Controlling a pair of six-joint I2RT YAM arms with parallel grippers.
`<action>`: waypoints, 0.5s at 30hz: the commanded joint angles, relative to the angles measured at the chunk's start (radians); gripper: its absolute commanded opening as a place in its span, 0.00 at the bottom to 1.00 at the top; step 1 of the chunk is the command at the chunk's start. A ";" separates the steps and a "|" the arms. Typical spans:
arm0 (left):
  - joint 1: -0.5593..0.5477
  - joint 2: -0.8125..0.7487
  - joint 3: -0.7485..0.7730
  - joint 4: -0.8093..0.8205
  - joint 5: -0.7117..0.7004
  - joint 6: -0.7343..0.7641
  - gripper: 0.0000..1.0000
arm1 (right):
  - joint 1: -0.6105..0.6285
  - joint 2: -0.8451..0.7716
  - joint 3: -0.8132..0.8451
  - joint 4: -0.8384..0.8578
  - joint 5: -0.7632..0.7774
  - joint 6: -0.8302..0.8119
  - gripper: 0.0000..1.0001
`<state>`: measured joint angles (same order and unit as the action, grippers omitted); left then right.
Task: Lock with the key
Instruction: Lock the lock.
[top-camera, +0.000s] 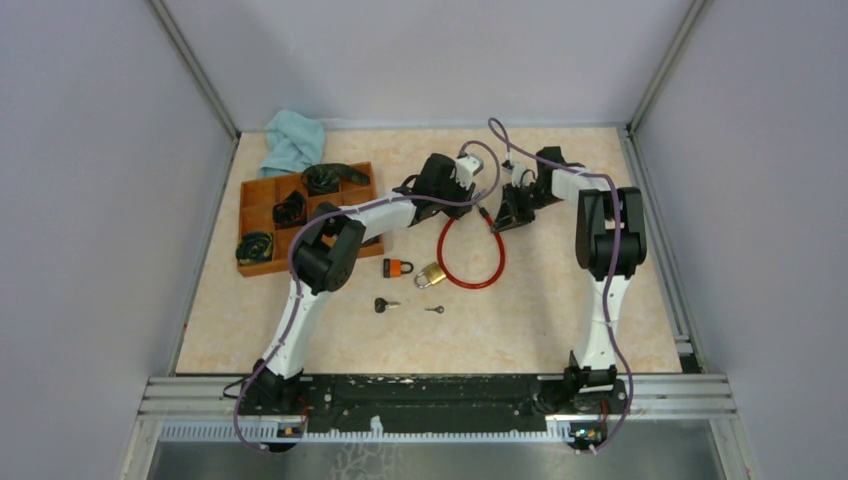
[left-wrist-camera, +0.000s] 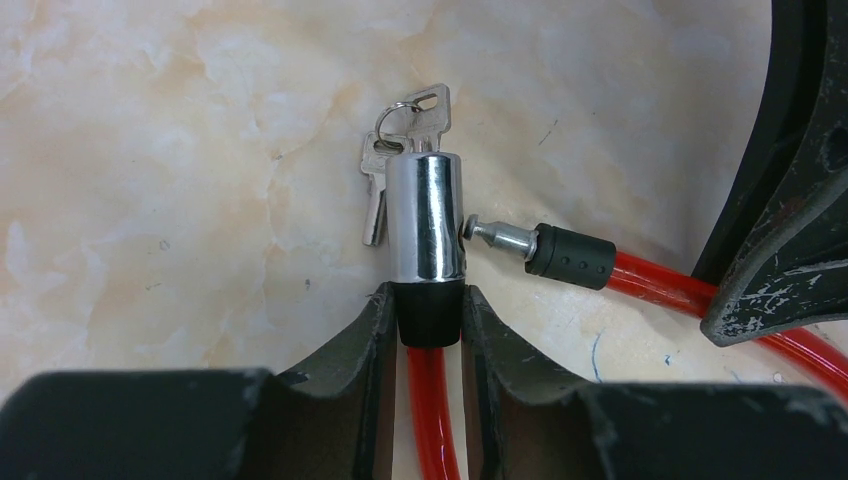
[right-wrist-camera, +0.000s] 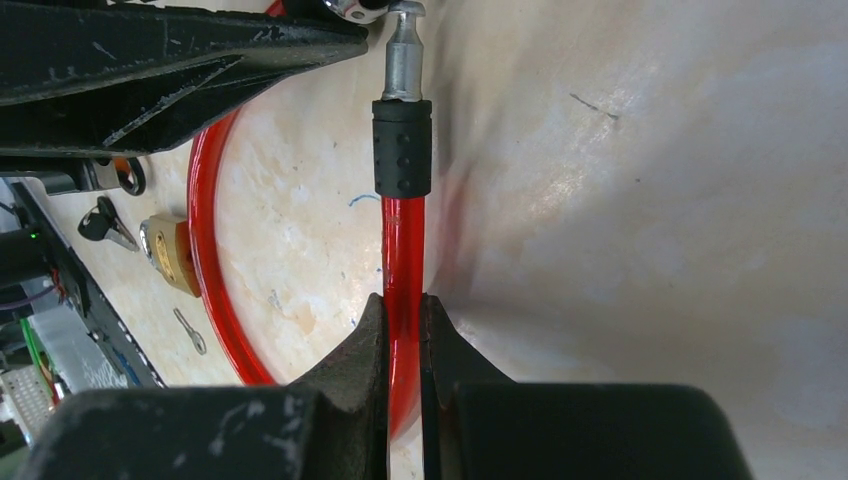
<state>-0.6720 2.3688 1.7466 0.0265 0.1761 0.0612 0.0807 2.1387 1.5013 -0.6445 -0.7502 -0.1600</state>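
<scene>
left gripper (left-wrist-camera: 430, 312) is clamped on the black collar at the base of the cable lock's chrome cylinder (left-wrist-camera: 425, 220), which sticks straight out past the fingers. a bunch of keys (left-wrist-camera: 402, 135) sits at the cylinder's far end. right gripper (right-wrist-camera: 403, 322) is pinched tight on the red cable (right-wrist-camera: 403, 250), just behind the black sleeve (right-wrist-camera: 402, 148). beyond that is the steel pin (right-wrist-camera: 404, 60), its tip touching the cylinder's side. a brass padlock (right-wrist-camera: 172, 255) lies off to that gripper's left, just beside the cable loop.

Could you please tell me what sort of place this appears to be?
Probably a robotics lab cell: two arms on a rail, plain grey walls around the table, and a cable lock and padlocks laid out.
</scene>
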 joint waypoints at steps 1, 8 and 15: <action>-0.018 0.035 -0.047 -0.129 0.011 0.016 0.00 | 0.021 0.015 0.033 0.065 -0.112 0.023 0.00; -0.018 0.036 -0.047 -0.126 0.001 0.020 0.00 | 0.003 0.014 0.009 0.096 -0.142 0.041 0.00; -0.021 0.037 -0.039 -0.126 -0.004 0.030 0.00 | 0.002 0.022 0.019 0.090 -0.094 0.049 0.00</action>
<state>-0.6746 2.3688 1.7458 0.0269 0.1711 0.0834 0.0757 2.1544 1.4990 -0.6060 -0.7956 -0.1333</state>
